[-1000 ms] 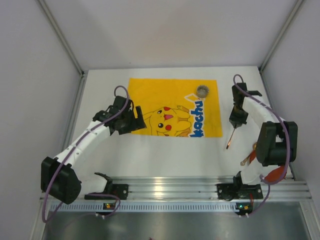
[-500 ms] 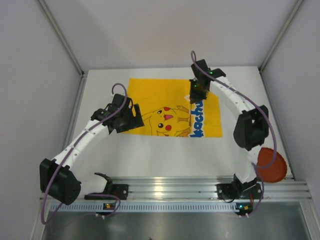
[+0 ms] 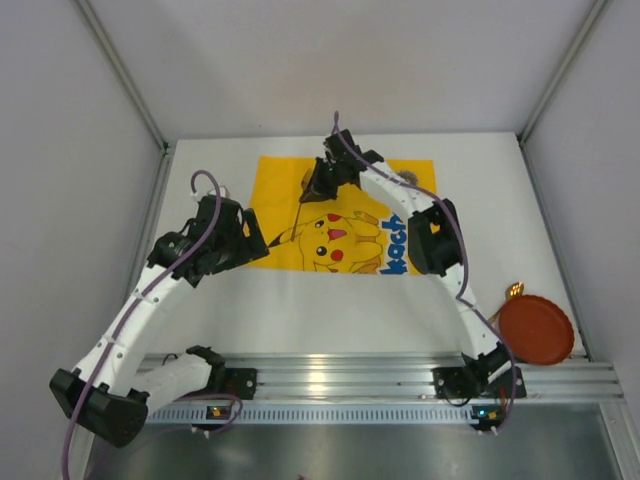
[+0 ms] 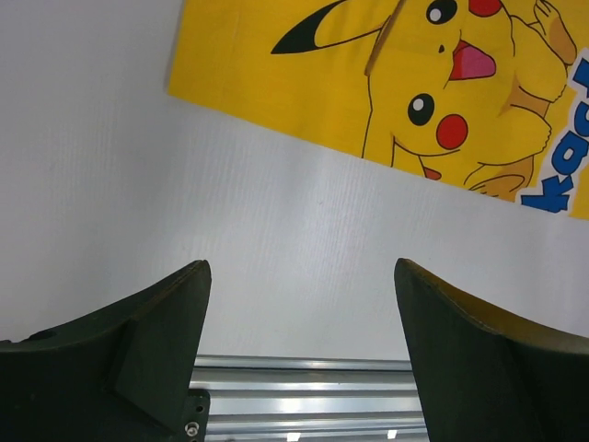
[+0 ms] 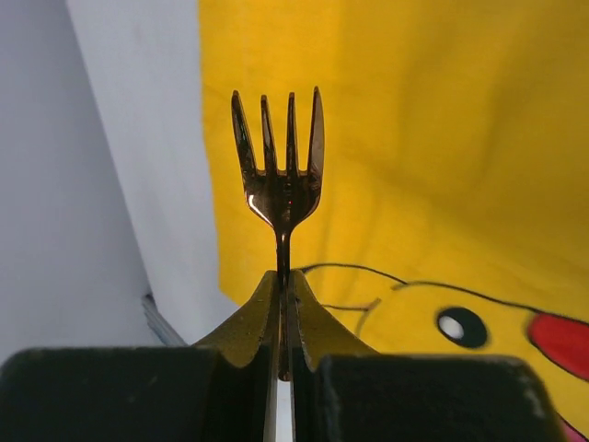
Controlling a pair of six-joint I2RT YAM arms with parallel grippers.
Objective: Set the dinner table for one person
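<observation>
Top external — fork (image 3: 299, 215) leftward, over mat (image 3: 281, 181)

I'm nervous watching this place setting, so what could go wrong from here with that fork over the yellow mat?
The right pincer grips the fork only by its thin stem, so it may swivel or slip at set-down. The open left pincer hovers by the left edge of the yellow mat, near the fork; the arms might clash.

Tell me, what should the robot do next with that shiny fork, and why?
Probably lower the fork onto the yellow mat: the right claw pinches its handle, and it hangs over the mat's left side.
</observation>
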